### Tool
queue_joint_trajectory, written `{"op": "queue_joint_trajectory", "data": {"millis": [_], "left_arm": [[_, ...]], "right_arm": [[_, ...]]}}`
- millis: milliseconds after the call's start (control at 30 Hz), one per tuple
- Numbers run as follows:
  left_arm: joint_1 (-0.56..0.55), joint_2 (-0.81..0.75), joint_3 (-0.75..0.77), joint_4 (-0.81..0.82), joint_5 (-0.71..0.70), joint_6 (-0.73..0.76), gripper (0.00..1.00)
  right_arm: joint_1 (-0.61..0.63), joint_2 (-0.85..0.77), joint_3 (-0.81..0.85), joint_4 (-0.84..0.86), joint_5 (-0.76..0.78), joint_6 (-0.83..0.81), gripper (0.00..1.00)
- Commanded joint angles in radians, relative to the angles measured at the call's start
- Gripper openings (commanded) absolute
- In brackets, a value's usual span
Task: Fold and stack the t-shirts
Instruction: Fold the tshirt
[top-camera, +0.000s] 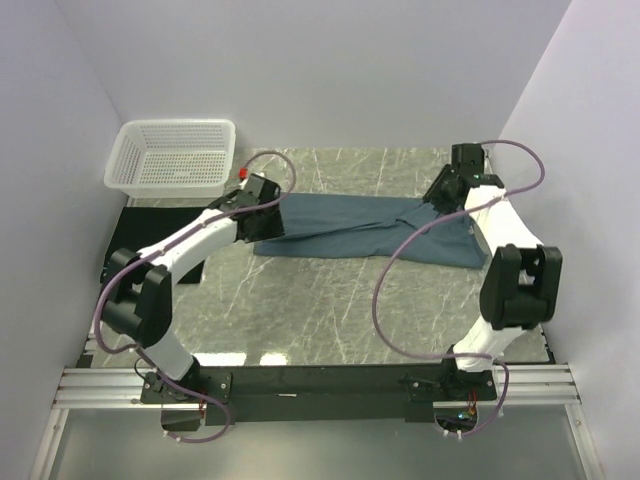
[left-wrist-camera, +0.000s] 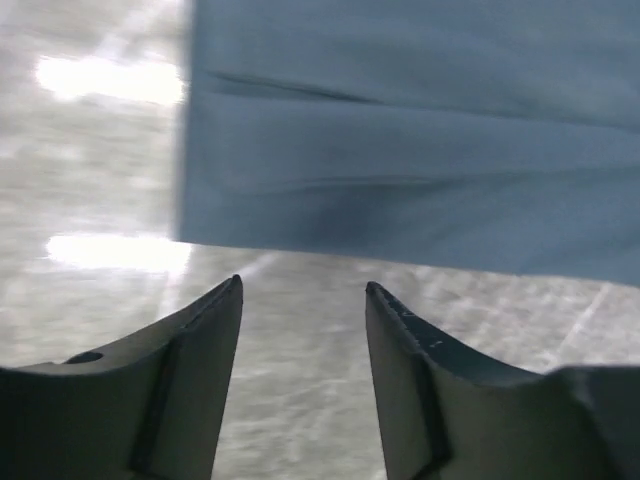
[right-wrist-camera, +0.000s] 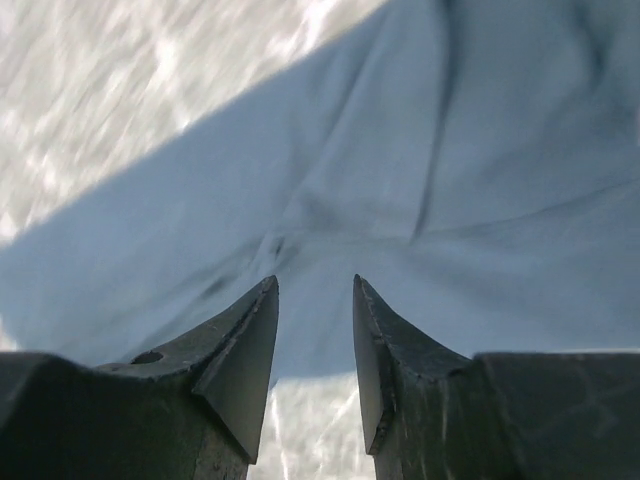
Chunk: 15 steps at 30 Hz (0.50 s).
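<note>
We see a glossy, grey-and-white marbled counter (top-camera: 300, 310) filling the middle of the top view, with bright patches of light on its surface. Across the upper centre lies a plain slate-blue cloth t-shirt (top-camera: 350, 228), spread from centre-left towards the right. Its left end is flat with a straight edge, and its right end is rumpled into folds. In the upper left stands a rectangular white plastic lattice basket (top-camera: 170, 183), apart from the blue shirt. Just below the basket, at the left edge of the frame, a black cloth (top-camera: 130, 228) lies flat on the counter. We cannot make out any print on it.
</note>
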Motion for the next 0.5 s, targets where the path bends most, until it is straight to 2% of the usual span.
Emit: {"op": "queue_joint_trajectory", "data": {"millis": [0,200,467], "left_arm": [[-0.037,0.064,0.049,0.028,0.036,-0.054,0.56],[-0.084,0.184,0.102,0.073,0.051,-0.091,0.51],[-0.095,0.299,0.16,0.097,-0.053,-0.087,0.45]], "right_arm": [[0.024,-0.105,-0.125,0.081,-0.066,-0.003,0.43],[0.067,-0.208,-0.272,0.097,-0.118,0.016,0.42],[0.07,-0.273,-0.335,0.084,-0.127,-0.003,0.42]]}}
